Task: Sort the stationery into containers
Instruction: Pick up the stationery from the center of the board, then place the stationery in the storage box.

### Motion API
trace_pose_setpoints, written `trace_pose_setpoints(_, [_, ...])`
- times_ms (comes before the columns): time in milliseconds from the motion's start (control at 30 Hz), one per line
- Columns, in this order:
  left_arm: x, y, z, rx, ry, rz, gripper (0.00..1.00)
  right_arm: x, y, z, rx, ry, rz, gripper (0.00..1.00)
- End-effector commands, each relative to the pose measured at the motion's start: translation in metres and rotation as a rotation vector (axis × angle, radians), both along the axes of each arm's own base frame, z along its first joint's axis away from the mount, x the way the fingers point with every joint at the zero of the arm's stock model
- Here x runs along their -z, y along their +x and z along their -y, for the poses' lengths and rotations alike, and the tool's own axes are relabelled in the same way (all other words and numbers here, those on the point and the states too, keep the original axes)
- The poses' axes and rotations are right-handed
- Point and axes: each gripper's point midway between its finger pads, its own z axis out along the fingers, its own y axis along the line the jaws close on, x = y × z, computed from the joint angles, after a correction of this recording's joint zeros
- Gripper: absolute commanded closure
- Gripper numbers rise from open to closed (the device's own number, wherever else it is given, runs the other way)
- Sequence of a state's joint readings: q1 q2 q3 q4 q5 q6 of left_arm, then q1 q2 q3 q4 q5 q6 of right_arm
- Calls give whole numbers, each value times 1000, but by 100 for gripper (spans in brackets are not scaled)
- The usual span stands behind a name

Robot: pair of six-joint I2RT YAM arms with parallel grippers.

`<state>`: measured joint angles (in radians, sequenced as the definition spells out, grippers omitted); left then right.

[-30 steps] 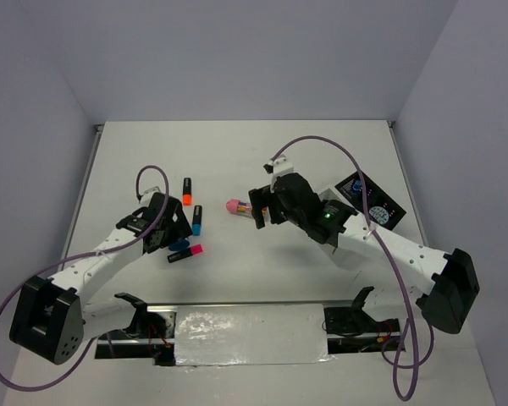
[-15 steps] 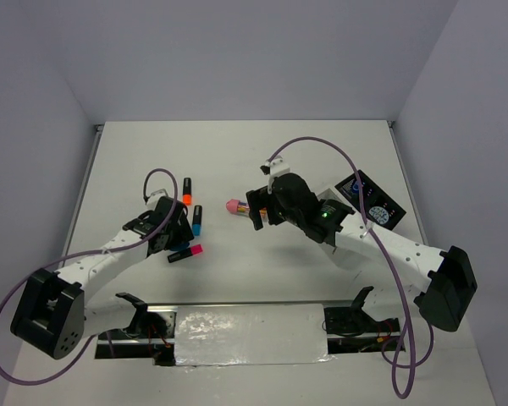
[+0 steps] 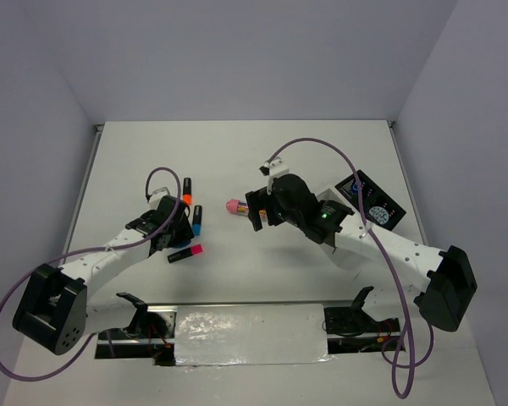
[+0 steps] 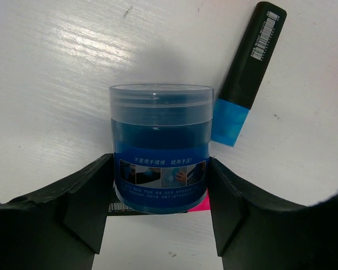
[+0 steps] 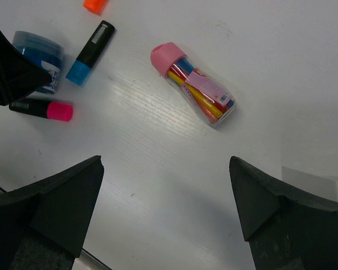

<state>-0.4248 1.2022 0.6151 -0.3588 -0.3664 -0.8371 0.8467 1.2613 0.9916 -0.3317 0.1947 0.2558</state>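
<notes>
My left gripper point(image 4: 159, 169) is shut on a blue round tub point(image 4: 160, 149) lying on its side on the table, one finger against each side. A blue highlighter point(image 4: 245, 67) lies just right of the tub, and a pink highlighter point(image 4: 200, 203) shows beneath it. From above, the left gripper point(image 3: 176, 230) sits beside the blue highlighter point(image 3: 196, 220) and the pink highlighter point(image 3: 186, 252); an orange highlighter point(image 3: 187, 190) lies farther back. My right gripper point(image 5: 166, 163) is open and empty above bare table, short of the pink-capped tube point(image 5: 194, 93). The white organizer point(image 3: 349, 255) lies mostly hidden under the right arm.
A flat black item point(image 3: 388, 222) shows at the right, with round pictures on it. Purple cables loop over both arms. Walls close the table at the back and both sides.
The left gripper has moved forward around the blue tub and closed its jaws from wide open onto it. The right arm has shifted slightly towards the pink-capped tube.
</notes>
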Motion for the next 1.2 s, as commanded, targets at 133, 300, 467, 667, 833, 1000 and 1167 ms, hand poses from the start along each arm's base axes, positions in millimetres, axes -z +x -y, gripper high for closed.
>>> trace_pose_setpoints(133, [-21, -4, -9, 24, 54, 23, 100, -9, 4, -12, -23, 68, 35, 0])
trace_pose_setpoints(300, [-60, -3, -7, 66, 29, 122, 100, -14, 5, -11, -14, 113, 43, 0])
trace_pose_setpoints(467, [-102, -3, 18, 175, -106, 255, 100, -25, 10, -7, 21, 197, 60, 0])
trace_pose_setpoints(667, [-166, -15, 69, 458, -348, 522, 100, -90, 3, -5, -18, 458, 142, 0])
trace_pose_setpoints(833, [-209, -35, 94, 641, -478, 736, 100, -128, -7, -13, -64, 517, 101, 0])
trace_pose_setpoints(1000, [-234, -45, 105, 757, -519, 932, 100, -145, -11, -15, 2, 589, 37, 0])
trace_pose_setpoints(1167, [-246, -58, 119, 900, -524, 1055, 100, -138, -16, -32, 1, 616, -28, 0])
